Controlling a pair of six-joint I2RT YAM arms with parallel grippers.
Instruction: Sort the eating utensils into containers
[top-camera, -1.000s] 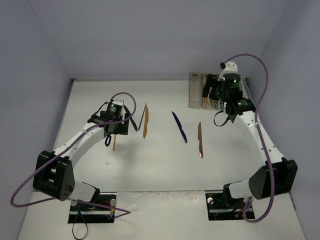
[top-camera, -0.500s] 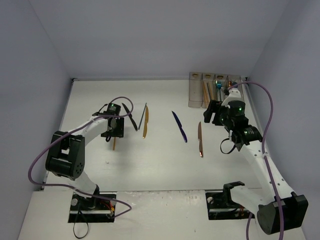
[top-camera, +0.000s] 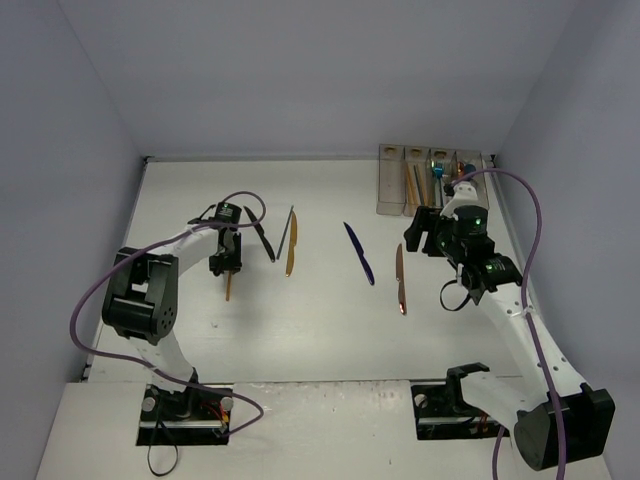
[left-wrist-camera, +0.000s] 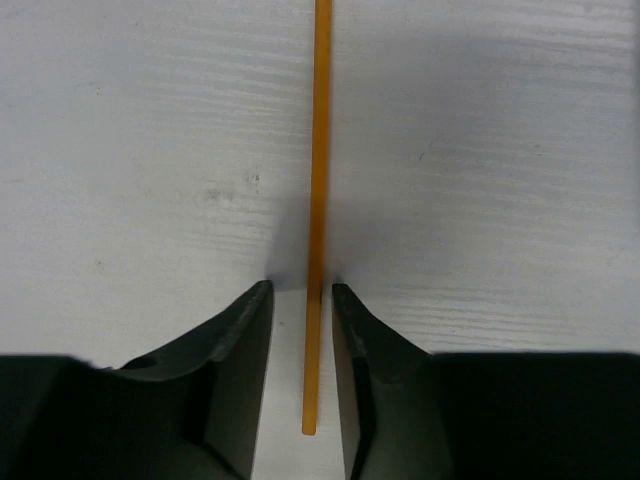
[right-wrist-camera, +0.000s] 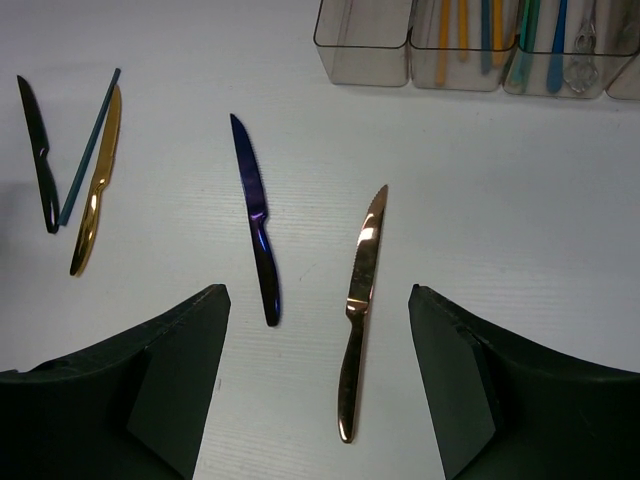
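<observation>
An orange chopstick (left-wrist-camera: 320, 150) lies on the white table, its near end between the fingers of my left gripper (left-wrist-camera: 301, 290). The jaws stand narrowly apart, with a thin gap on each side of the stick. From above, the left gripper (top-camera: 226, 262) points down at the chopstick (top-camera: 228, 290). My right gripper (right-wrist-camera: 315, 300) hangs open and empty above a copper knife (right-wrist-camera: 362, 300) and a purple-blue knife (right-wrist-camera: 255, 215). The containers (right-wrist-camera: 362, 75) at the back right hold several utensils.
A gold knife (right-wrist-camera: 98, 180), a black knife (right-wrist-camera: 40, 150) and a thin teal stick (right-wrist-camera: 90, 145) lie together between the arms. The side walls stand close to the table's left and right edges, and the containers (top-camera: 392, 205) sit by the back wall.
My left gripper's jaws have narrowed around the chopstick's end as the arm settled over it. The right arm has drawn back from the containers to above the copper knife.
</observation>
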